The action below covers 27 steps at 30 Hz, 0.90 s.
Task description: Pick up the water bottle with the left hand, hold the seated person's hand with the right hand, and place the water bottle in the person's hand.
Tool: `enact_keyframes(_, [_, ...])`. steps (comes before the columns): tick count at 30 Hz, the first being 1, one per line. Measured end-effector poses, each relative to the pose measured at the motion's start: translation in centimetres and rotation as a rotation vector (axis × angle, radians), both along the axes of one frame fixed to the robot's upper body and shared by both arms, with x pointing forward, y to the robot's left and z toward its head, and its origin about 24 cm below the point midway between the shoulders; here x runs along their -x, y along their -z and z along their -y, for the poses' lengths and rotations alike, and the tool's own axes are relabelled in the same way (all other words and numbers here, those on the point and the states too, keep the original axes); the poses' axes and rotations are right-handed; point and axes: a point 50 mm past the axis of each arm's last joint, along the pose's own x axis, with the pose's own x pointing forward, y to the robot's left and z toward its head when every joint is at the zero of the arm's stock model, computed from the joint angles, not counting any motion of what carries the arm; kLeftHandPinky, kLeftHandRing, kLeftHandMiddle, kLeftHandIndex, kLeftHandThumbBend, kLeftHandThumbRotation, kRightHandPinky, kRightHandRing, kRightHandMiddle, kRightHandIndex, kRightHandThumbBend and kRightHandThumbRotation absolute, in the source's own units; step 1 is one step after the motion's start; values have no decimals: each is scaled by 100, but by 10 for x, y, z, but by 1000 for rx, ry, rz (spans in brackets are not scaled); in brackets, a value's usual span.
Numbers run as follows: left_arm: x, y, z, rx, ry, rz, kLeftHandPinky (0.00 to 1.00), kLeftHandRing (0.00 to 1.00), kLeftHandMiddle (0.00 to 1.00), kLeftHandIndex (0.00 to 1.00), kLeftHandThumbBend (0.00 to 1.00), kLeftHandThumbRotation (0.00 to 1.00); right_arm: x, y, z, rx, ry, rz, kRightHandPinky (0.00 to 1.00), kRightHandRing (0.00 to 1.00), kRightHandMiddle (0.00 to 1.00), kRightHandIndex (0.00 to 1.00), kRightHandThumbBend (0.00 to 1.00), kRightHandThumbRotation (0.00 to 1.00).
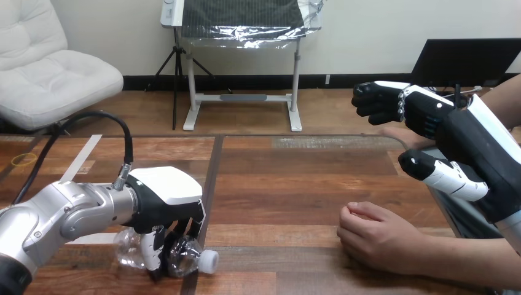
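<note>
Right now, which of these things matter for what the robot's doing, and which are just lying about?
In the job:
bottle, on its side, the left hand fingers curled round it
right hand, raised
person's near hand, resting on the table

Lying about:
yellow ring
white tape, stuck to the table

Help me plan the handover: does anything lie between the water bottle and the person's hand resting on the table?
Nothing visible does. The water bottle lies on its side under the left hand, with bare table between it and the person's hand. The right hand is raised, off that line.
</note>
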Motion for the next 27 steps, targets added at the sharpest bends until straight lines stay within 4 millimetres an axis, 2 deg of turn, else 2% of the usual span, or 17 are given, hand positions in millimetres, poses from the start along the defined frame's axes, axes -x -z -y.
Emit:
enact_keyframes(14, [0,3,0,63,-59,-49,31,37,44,45,74,0,0,0,0,1,3,-4,77,79,80,81,94,84])
enact_keyframes(27, [-3,2,0,111,-122,-75,31,38,44,44,76,0,0,0,0,4,3,-4,77,79,80,81,89,83])
